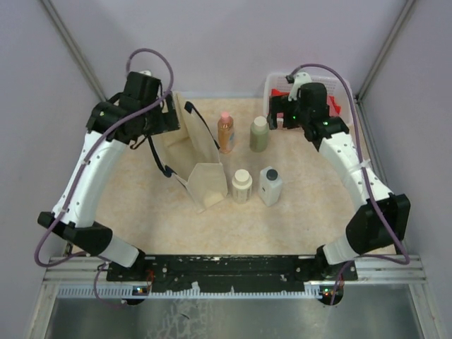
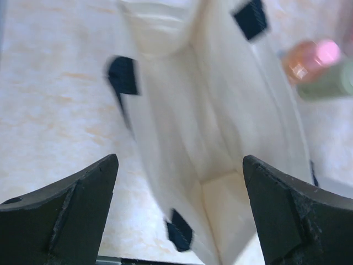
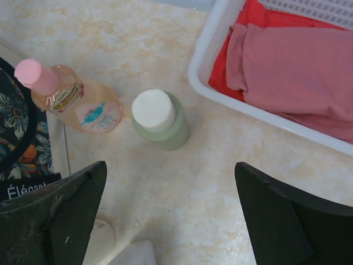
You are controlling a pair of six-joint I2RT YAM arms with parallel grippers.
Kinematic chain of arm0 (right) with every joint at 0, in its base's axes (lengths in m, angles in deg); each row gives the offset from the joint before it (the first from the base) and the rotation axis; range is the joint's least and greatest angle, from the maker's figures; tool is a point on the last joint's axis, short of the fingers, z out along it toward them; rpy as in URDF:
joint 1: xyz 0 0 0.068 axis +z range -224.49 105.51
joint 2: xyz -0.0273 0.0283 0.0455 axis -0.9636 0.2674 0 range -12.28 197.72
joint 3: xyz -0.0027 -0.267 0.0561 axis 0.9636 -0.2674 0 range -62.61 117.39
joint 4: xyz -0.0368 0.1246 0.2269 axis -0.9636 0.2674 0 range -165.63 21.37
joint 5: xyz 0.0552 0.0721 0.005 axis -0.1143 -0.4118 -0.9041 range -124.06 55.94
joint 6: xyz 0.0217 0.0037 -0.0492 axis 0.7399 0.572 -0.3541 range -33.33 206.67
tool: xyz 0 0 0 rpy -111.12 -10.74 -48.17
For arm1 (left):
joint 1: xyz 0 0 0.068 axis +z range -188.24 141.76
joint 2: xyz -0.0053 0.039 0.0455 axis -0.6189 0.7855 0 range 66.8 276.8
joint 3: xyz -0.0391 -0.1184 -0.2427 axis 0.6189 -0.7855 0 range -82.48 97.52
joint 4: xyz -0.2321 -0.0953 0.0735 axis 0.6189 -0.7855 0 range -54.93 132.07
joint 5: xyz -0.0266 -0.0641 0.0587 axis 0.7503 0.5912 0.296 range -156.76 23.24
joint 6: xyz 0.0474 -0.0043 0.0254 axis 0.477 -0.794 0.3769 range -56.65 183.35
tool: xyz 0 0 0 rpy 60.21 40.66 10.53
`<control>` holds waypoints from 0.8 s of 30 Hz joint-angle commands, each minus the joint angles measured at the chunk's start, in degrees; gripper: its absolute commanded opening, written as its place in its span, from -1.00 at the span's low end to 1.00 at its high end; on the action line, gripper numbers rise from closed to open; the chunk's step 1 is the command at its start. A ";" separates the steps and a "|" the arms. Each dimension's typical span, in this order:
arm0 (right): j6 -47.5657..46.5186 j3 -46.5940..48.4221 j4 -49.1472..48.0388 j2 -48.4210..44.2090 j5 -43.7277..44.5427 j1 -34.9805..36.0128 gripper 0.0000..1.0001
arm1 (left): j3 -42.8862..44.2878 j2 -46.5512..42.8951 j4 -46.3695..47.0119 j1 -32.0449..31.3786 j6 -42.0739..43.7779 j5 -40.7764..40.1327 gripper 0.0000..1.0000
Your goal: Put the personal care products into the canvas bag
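The beige canvas bag (image 1: 200, 159) with navy handles stands open left of centre. The orange bottle with a pink cap (image 1: 225, 131) and the olive-green bottle (image 1: 259, 134) stand just right of it. The cream bottle (image 1: 242, 186) and the white square bottle (image 1: 270, 185) stand nearer. My left gripper (image 1: 169, 116) is open and empty at the bag's far left rim. In the left wrist view it (image 2: 179, 160) looks down into the bag (image 2: 220, 138). My right gripper (image 1: 279, 116) is open and empty above the table near the green bottle (image 3: 160, 118) and the orange bottle (image 3: 77, 99).
A white mesh basket (image 1: 277, 86) holding a red cloth (image 1: 333, 107) stands at the back right, behind my right gripper. Its rim (image 3: 220, 94) and the cloth (image 3: 298, 61) show in the right wrist view. Grey walls close in the back and both sides.
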 commanded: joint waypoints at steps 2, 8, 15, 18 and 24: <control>4.89 8.15 4.02 3.59 3.32 1.39 0.99 | 2.22 -0.39 -7.85 6.97 1.82 -7.10 1.00; 9.63 12.77 5.80 8.54 4.98 2.55 0.99 | -6.15 -5.59 -2.66 13.78 2.61 -3.25 1.00; 8.78 13.42 3.51 12.69 5.34 5.10 0.99 | -21.36 -10.42 12.19 15.32 1.37 9.11 1.00; 7.98 13.46 3.30 13.43 5.64 5.50 0.99 | -23.78 -10.02 15.70 15.33 1.00 11.81 1.00; 6.56 13.22 3.38 14.23 6.17 5.86 0.99 | -24.07 -7.95 18.33 15.31 1.43 13.47 1.00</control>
